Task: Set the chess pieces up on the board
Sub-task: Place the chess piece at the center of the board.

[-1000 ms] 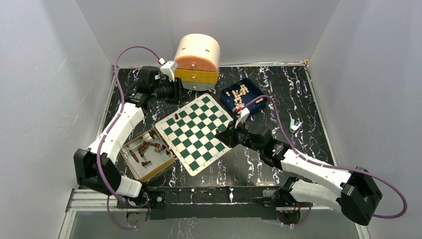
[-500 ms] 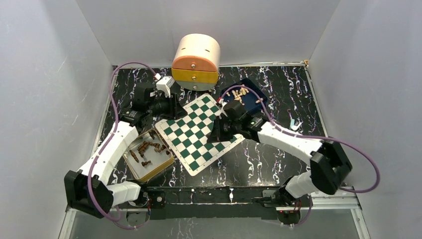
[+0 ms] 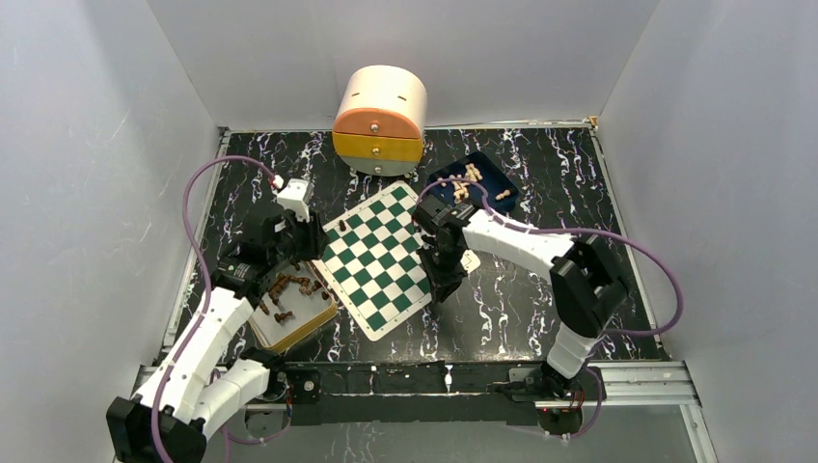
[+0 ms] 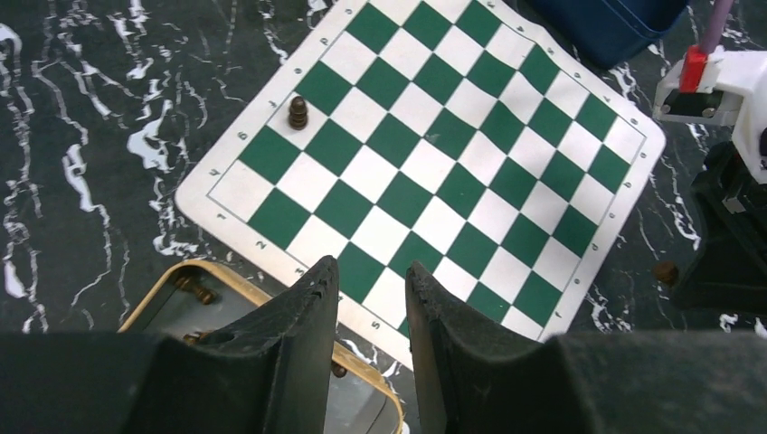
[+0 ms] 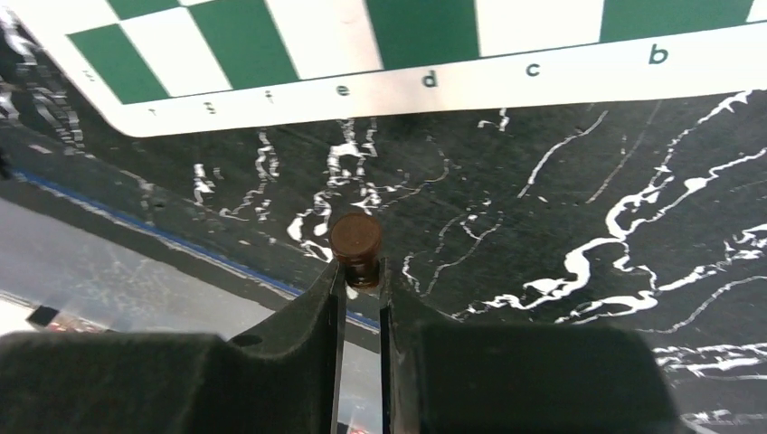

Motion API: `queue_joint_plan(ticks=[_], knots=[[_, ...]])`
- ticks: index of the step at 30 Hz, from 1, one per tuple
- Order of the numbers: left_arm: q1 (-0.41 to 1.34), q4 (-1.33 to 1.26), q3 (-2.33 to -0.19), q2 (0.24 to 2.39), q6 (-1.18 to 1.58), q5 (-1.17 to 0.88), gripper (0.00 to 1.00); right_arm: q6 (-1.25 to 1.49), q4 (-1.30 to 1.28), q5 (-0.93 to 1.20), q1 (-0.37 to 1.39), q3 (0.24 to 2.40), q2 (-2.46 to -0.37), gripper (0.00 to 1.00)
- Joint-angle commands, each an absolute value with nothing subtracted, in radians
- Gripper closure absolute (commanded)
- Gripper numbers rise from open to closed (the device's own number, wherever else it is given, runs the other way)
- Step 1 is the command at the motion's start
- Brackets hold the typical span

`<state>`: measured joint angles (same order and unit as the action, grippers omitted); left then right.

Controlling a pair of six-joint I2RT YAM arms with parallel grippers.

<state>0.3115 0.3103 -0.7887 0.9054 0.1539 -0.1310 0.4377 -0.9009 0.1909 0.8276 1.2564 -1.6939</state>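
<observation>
Dark brown chess piece (image 5: 355, 240) sits between the tips of the right gripper (image 5: 360, 273), whose jaws are drawn narrow and pinch its stem. It is off the board (image 4: 434, 181), over the black marble table (image 5: 561, 226) and just beside the board's lettered edge. Whether its base touches the table cannot be told from the wrist view.

Left gripper (image 4: 371, 271) hangs part-open with nothing between its jaws. It is above a corner of the board and the rim of the tan tray (image 4: 172, 276), where more dark pieces (image 3: 289, 286) lie. One dark pawn (image 4: 298, 111) stands upright on a white square near one edge of the board. Pale pieces (image 3: 468, 176) lie in the blue box (image 4: 615, 27).

Step in hand, by my reading: getting one dark piece onto its square. Setup is barely begun.

Next move calls for:
- lifting the piece clear of the board's edge
- travelling over the squares
- setting it down upright and centred
- only then opening the jaws

Risk: a piece this small may tip on release.
</observation>
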Motion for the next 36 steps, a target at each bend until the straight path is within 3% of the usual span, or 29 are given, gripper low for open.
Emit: queue_joint_plan(ticks=[1, 14, 20, 23, 27, 36], knots=[[0.314, 0.272, -0.766, 0.847, 0.115, -0.027, 0.68, 0.375, -1.061, 0.122, 0.828, 1.335, -1.76, 0.77], [0.313, 0.272, -0.761, 0.821, 0.109, -0.014, 0.67, 0.336, -0.994, 0.159, 0.829, 1.364, -1.86, 0.67], [0.314, 0.272, -0.763, 0.827, 0.109, -0.014, 0.66, 0.348, -0.943, 0.16, 0.828, 1.332, -1.837, 0.68], [0.313, 0.272, -0.762, 0.825, 0.109, -0.014, 0.66, 0.367, -0.847, 0.174, 0.828, 1.28, -1.784, 0.6], [0.314, 0.272, -0.765, 0.83, 0.11, -0.014, 0.66, 0.389, -0.703, 0.192, 0.827, 1.193, -1.709, 0.59], [0.314, 0.273, -0.762, 0.822, 0.112, -0.014, 0.66, 0.406, -0.661, 0.12, 0.828, 1.189, -1.744, 0.48]])
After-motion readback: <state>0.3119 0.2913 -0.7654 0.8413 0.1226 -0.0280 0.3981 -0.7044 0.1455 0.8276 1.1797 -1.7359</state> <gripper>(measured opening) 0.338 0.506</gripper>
